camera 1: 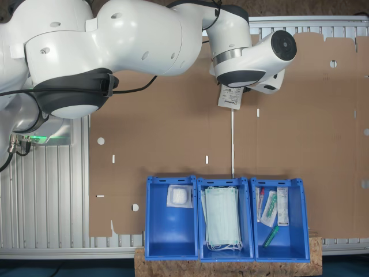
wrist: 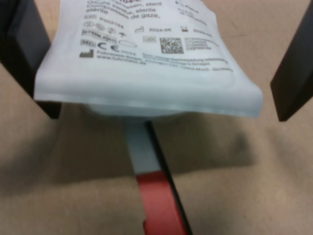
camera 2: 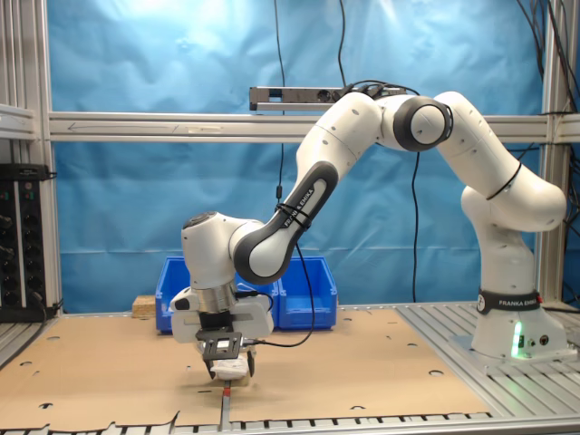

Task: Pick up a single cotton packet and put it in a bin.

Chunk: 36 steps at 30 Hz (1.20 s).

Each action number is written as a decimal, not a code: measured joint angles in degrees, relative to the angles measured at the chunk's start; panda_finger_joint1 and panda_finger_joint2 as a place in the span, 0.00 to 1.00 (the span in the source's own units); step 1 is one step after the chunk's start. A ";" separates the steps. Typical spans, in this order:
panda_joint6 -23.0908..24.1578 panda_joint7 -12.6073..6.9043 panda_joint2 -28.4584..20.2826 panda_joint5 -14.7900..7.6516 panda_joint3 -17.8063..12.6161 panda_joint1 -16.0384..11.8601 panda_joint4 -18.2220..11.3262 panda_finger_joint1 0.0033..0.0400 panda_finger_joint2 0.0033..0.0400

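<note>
packet between the fingers, low over the cardboard

in the wrist view the cotton packet (wrist: pixel 146 58) lies between the two dark fingers (wrist: pixel 24 54), which stand at its two sides; whether they pinch it or merely flank it i cannot tell. in the second exterior view the gripper (camera 2: pixel 227 367) hangs just above the cardboard sheet (camera 2: pixel 362 362). in the first exterior view the packet (camera 1: pixel 230 97) sits at about 12 o'clock from the three blue bins (camera 1: pixel 225 219), well apart from them.
</note>
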 joint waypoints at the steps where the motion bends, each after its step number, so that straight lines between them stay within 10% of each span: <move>1: 0.00 0.00 0.00 0.00 0.00 0.01 0.00 1.00 1.00; 36: 0.00 0.00 0.00 0.00 -0.98 0.02 0.00 1.00 1.00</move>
